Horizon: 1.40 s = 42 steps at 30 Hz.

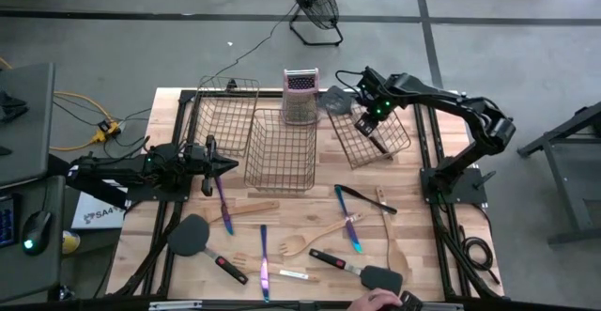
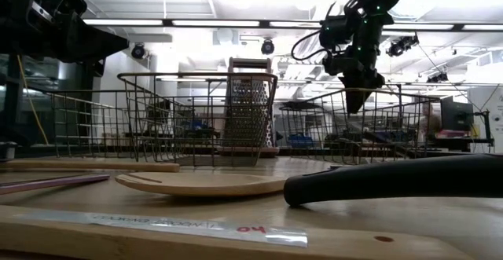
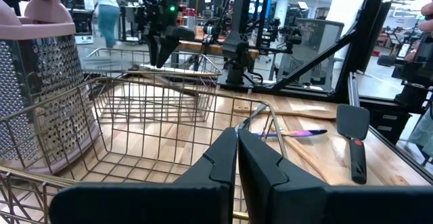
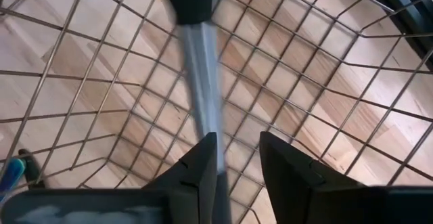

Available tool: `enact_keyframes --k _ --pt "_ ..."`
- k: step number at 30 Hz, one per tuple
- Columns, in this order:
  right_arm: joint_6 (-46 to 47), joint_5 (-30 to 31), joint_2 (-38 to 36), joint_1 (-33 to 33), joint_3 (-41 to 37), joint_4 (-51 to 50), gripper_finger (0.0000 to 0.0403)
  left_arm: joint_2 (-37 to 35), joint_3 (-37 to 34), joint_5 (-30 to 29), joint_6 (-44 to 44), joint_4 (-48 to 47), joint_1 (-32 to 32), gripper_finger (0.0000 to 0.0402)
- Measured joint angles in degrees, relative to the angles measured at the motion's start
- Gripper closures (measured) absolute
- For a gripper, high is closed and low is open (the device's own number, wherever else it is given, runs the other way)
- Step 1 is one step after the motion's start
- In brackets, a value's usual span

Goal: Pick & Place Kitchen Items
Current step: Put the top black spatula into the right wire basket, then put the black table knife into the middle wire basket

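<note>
Fingers (image 4: pixel 203 163) beside one spatula (image 4: pixel 199 75) — three baskets (image 1: pixel 282 151).

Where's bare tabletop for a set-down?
Free: the front-right corner right of the wooden spoon. Crowded: front centre, around the purple knife and wooden fork.

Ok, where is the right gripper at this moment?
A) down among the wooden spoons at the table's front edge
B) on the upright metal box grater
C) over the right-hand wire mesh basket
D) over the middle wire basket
C: the high view shows the right gripper over the right-hand wire mesh basket, and its wrist view looks down through that mesh.
</note>
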Motion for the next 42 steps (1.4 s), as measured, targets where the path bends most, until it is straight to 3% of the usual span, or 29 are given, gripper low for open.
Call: enact_keyframes --k 34,42 --pt "3.3 1.16 -8.63 0.94 -0.36 -3.15 0.0296 -0.02 0.0 0.0 -0.01 0.0 -0.02 0.0387" --pt "2.73 1.2 -17.58 4.39 -7.82 0.0 0.0238 -0.01 0.0 -0.01 -0.01 -0.02 -0.01 0.0387"
